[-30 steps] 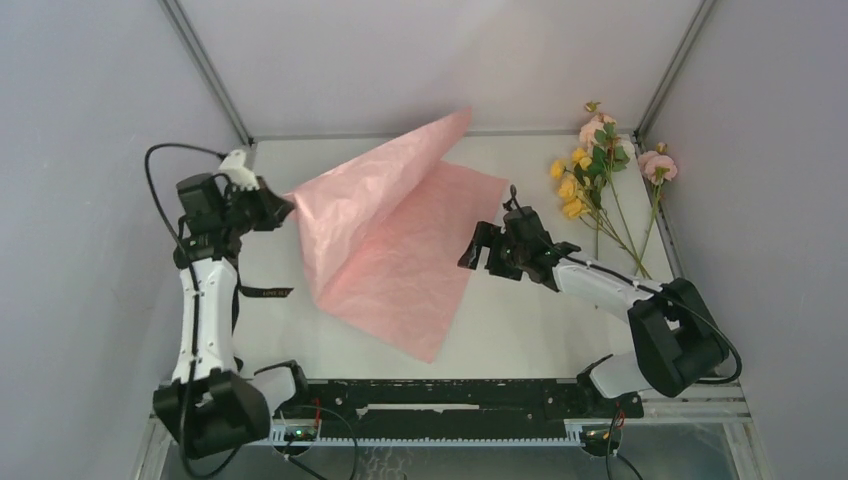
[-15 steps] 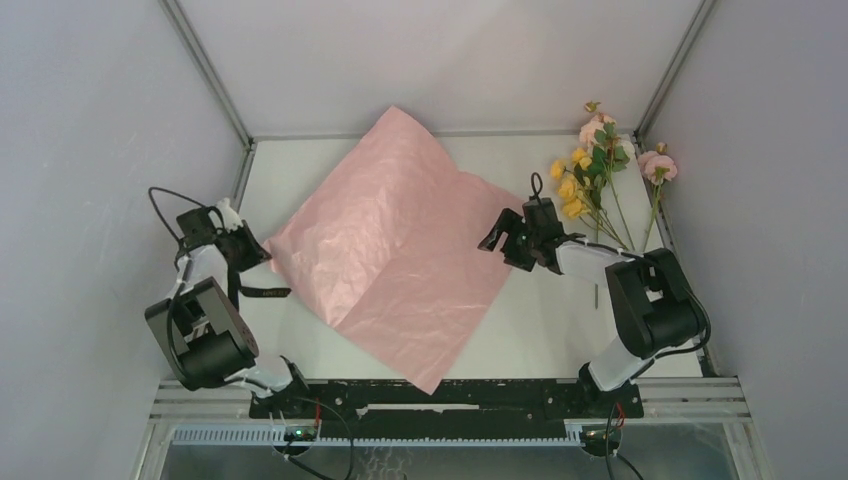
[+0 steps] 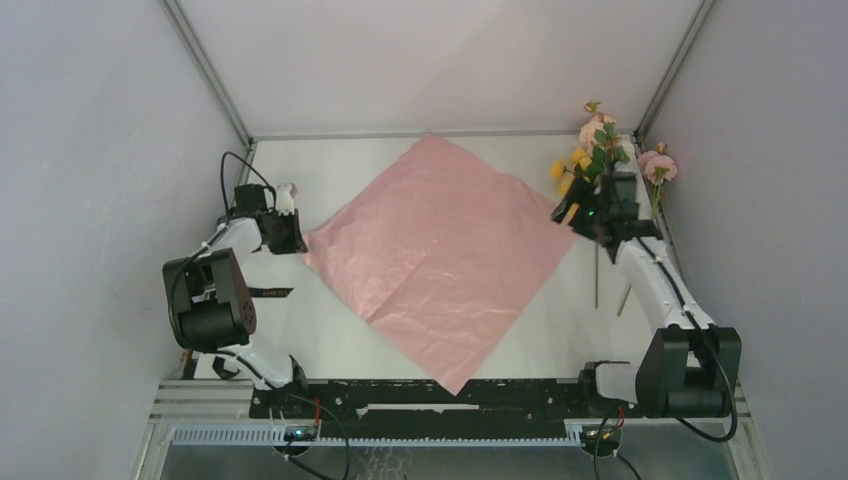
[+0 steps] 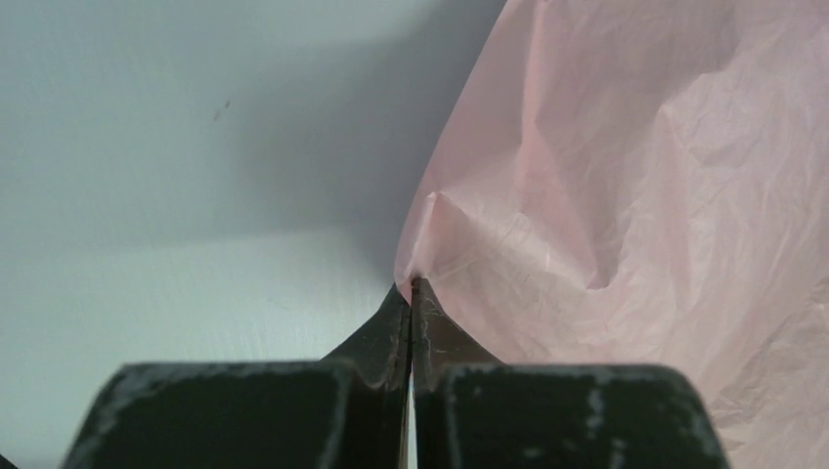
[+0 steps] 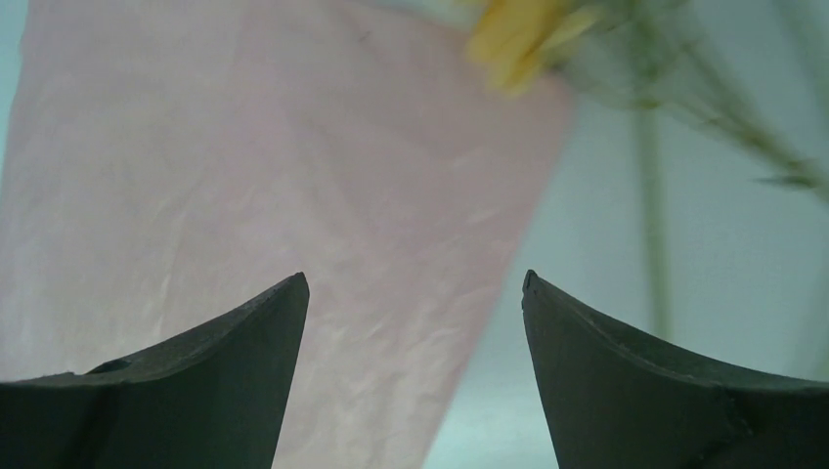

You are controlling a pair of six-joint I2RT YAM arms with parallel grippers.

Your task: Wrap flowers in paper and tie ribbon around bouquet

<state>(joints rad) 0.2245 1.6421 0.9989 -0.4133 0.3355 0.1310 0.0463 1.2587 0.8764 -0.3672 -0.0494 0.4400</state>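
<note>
The paper [image 3: 445, 250] lies spread as a diamond on the table, pale pink side up. My left gripper [image 3: 298, 236] is shut on its left corner, and the left wrist view shows the fingertips of that gripper [image 4: 412, 288] pinching the crumpled tip of the paper [image 4: 635, 195]. My right gripper [image 3: 578, 215] hangs open over the right corner of the sheet [image 5: 293, 176], with nothing between its fingers [image 5: 415, 283]. The flowers [image 3: 600, 150] lie at the back right, a yellow bloom [image 5: 518, 29] and a stalk [image 5: 650, 215] just beyond the right fingers. The ribbon [image 3: 265, 293] lies beside the left arm.
Grey walls close the table in at the back and on both sides. A second pink stem [image 3: 657, 168] lies against the right wall. A black rail [image 3: 430, 395] runs along the near edge between the arm bases.
The lifted, folded paper has been drawn out and laid flat. My left gripper moved down with its corner. My right gripper swung right, off the sheet toward the flowers.
</note>
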